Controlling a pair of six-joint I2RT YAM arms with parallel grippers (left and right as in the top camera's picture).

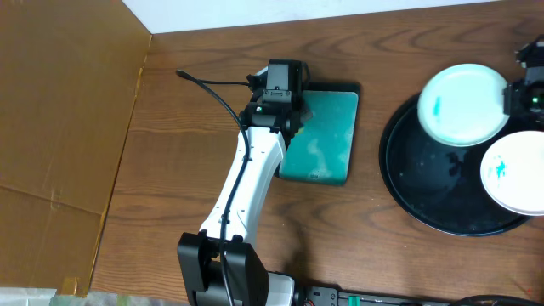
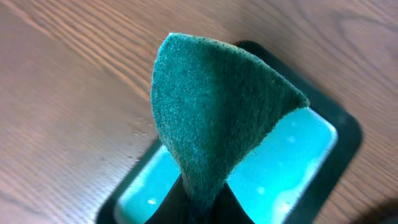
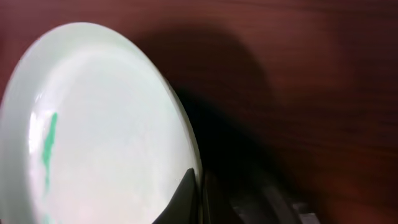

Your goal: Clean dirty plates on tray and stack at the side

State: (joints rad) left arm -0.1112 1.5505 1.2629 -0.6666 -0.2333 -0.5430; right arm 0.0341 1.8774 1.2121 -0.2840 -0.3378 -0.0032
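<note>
The left gripper (image 2: 201, 205) is pinched tight on a green scouring pad (image 2: 217, 112). The pad is clamped at its lower end and fans out upright above the jaws. It hangs over a small teal tray (image 1: 327, 144) with a dark rim, which lies on the wooden table (image 1: 170, 153) near the middle. In the overhead view the left arm reaches from the near edge up to this tray's left side, and the gripper covers the pad there.

The black tray (image 1: 425, 183) sits at the right of the table, well apart from the teal tray. 2 plates show on it. The far plate (image 1: 466, 106) lies at the tray's far-left side and overhangs its rim; it bears 1 teal smear (image 1: 438, 107) toward its left. The near plate (image 1: 518, 178) lies to its right and closer to the robot, cut off by the picture's edge, with a small teal mark on its left part.

The right gripper (image 3: 198, 198) is at the far plate's right edge, and its jaws are closed on the rim — 1 dark finger (image 3: 185, 193) lies over the upper face, the other sits behind the rim. Whether the plate is raised off the tray cannot be told. Brown cardboard (image 1: 59, 110) covers the table's left side.
</note>
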